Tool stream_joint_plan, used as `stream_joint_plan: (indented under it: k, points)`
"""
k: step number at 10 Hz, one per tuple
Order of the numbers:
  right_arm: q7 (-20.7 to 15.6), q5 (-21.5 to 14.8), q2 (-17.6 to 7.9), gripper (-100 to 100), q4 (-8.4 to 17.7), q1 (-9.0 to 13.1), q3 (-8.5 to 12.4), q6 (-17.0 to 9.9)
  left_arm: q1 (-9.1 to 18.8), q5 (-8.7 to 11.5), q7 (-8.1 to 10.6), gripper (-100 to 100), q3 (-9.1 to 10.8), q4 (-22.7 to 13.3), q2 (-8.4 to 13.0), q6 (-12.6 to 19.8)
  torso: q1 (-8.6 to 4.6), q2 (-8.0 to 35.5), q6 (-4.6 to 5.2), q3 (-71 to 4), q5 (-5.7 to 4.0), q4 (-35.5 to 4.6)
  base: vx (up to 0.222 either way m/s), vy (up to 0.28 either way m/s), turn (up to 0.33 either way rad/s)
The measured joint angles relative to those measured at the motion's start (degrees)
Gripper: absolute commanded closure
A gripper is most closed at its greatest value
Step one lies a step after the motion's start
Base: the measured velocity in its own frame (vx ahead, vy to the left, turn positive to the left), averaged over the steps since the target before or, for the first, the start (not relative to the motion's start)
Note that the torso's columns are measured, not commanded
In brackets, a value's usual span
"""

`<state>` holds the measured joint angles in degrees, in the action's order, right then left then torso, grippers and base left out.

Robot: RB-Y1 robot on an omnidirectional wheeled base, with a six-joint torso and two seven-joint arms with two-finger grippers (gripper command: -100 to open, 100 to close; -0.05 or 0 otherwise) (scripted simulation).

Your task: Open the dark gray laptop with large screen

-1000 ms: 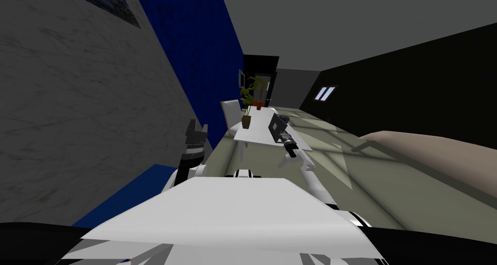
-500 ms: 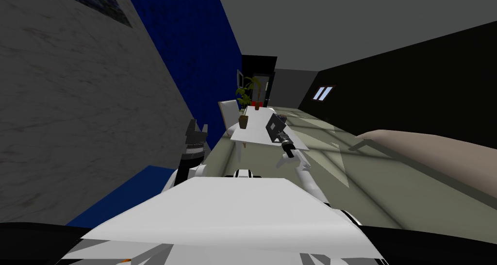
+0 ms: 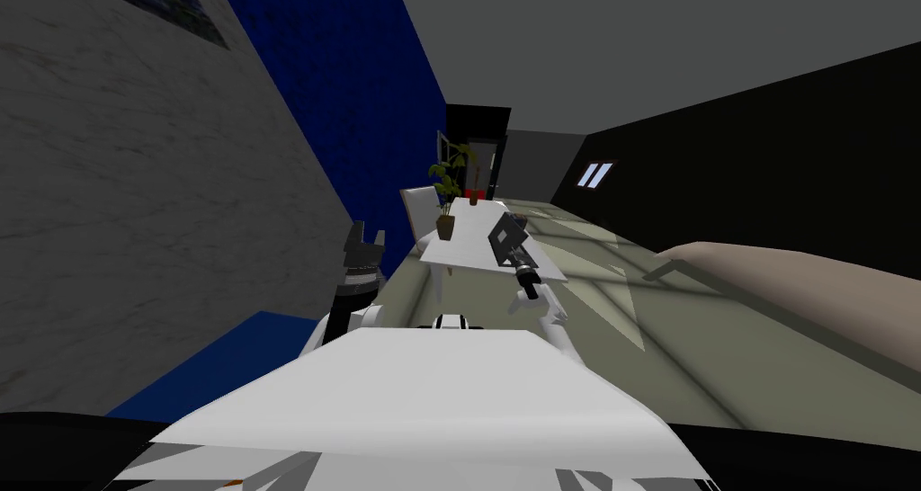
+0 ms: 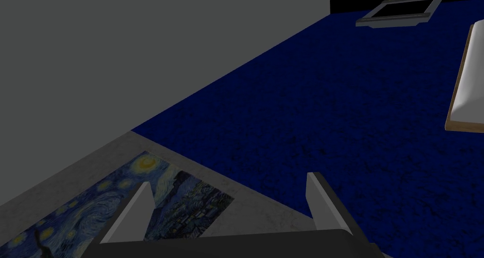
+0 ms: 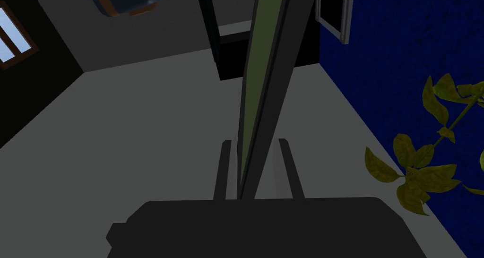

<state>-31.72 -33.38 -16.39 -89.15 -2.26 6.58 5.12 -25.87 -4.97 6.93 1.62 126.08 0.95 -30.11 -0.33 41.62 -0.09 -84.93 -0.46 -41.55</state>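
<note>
Blue wall [image 3: 342, 108]: seen in the head view from 10 to 12 o'clock, running back behind the furniture.
Tabletop [image 3: 463, 243]: white, placed straight ahead at about 12 o'clock, with its left edge near the blue wall.
Chair [image 3: 418, 209]: white, set at the tabletop's 10 o'clock corner, against the blue wall.
Plant [image 3: 445, 198]: green-leaved, in a brown pot, stood on the tabletop at 11 o'clock from the laptop; its leaves [image 5: 425, 170] are also seen beside the right hand in the right wrist view.
Laptop [image 3: 505, 236]: dark grey, found on the tabletop's right part, at about 1 o'clock from the chest; its lid is raised off the base and tilted. In the right wrist view the lid [image 5: 264, 80] is seen edge-on, one face greenish, the other dark.
Right hand [image 3: 520, 263]: reached out to the laptop's near edge; its fingers [image 5: 254, 141] are drawn together on the lid, one on each face.
Left hand [image 3: 364, 236]: held up at 10 o'clock, well apart from the tabletop; its fingers [image 4: 229, 179] are spread apart with nothing between them.
</note>
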Motion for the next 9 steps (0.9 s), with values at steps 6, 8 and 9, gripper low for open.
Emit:
stream_joint_plan:
  k: [6,8,9]
  points:
    - [2.07,-1.89,7.33,100,-3.23,-4.00,-0.39,0.79,0.00,0.00,0.00,0,0.00,0.00,0.00,0.00,-0.03,-0.10,-0.04,-0.04,0.02,0.00,0.030,-0.081,-0.001]
    - [2.92,-2.38,9.49,100,-4.53,-5.31,-0.72,0.80,0.00,0.00,0.00,0,0.00,0.00,0.00,0.00,0.04,-0.09,-0.03,-0.05,0.06,-0.01,0.029,-0.080,0.003]
    - [3.01,-2.79,11.21,100,-5.09,-6.24,-0.59,1.27,0.00,0.00,0.00,0,0.00,0.00,0.00,0.00,0.09,-0.03,0.00,0.00,0.05,0.02,0.028,-0.085,-0.011]
